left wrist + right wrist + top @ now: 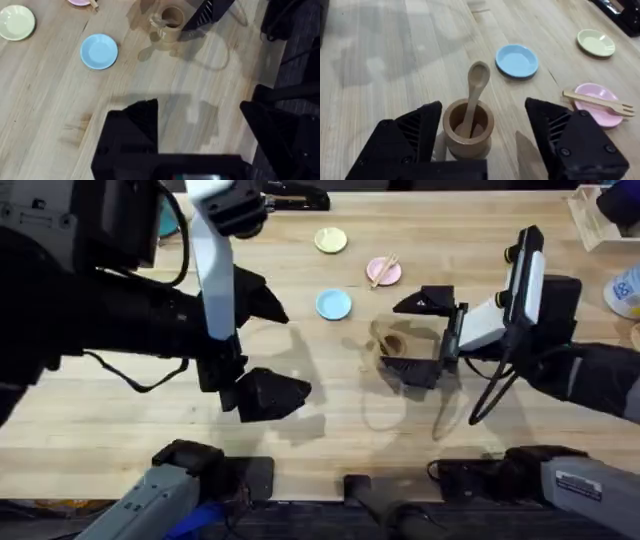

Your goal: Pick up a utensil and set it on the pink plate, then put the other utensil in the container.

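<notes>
**Spoon stands in the cup between the right fingers**

The right gripper (482,137) has its jaws apart, one on either side of the container (468,128). The spoon (474,95) stands in it, handle down, bowl leaning away and clear of both fingers, so it looks delivered. The fork (597,101) lies across the pink plate (598,106), farther out. The left gripper (200,120), also apart, hangs well off, near left.

Blue plate (333,304) flat on pale wood table (330,430), sits between the two grippers, nearer the right one. Yellow plate (331,241) further out, beyond the blue, well apart from both grippers. Light wooden bin (600,220) at far corner, out past the right gripper
</notes>
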You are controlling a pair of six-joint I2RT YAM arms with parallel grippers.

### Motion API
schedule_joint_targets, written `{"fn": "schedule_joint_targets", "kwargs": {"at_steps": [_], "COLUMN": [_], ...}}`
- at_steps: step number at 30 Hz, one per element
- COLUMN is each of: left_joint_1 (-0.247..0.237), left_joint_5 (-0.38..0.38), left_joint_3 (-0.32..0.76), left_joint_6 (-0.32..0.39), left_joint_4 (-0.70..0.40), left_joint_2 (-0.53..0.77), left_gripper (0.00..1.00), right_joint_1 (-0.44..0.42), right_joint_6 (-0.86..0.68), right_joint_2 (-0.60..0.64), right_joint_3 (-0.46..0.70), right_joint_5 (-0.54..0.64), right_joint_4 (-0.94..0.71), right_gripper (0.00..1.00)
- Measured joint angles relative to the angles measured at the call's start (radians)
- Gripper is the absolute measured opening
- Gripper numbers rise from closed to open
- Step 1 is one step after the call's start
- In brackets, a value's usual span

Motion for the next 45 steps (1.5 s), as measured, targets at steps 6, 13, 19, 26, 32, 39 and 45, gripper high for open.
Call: {"fn": "schedule_joint_targets", "kwargs": {"at_steps": [6, 13, 19, 26, 32, 39, 45], "left_joint_1": [0.000, 0.000, 0.000, 0.000, 0.000, 0.000, 0.000], "left_joint_5": [0.000, 0.000, 0.000, 0.000, 0.000, 0.000, 0.000], "left_joint_3": [0.000, 0.000, 0.000, 0.000, 0.000, 0.000, 0.000], "left_joint_6": [0.000, 0.000, 0.000, 0.000, 0.000, 0.000, 0.000], "left_joint_4": [0.000, 0.000, 0.000, 0.000, 0.000, 0.000, 0.000], "left_joint_2": [0.000, 0.000, 0.000, 0.000, 0.000, 0.000, 0.000], "left_gripper": [0.995, 0.995, 0.995, 0.996, 0.995, 0.996, 0.995], "right_joint_1": [0.000, 0.000, 0.000, 0.000, 0.000, 0.000, 0.000], "right_joint_6": [0.000, 0.026, 0.117, 0.190, 0.233, 0.343, 0.450], "right_joint_2": [0.000, -0.042, -0.182, -0.348, -0.397, -0.398, -0.398], "right_joint_3": [0.000, 0.000, 0.000, 0.011, 0.141, 0.323, 0.457], "right_joint_5": [0.000, 0.000, 0.000, 0.004, 0.004, 0.083, 0.136], "right_joint_4": [0.000, -0.002, -0.044, -0.279, -0.469, -0.708, -0.922], "right_gripper": [0.996, 0.996, 0.997, 0.997, 0.997, 0.998, 0.997]}}
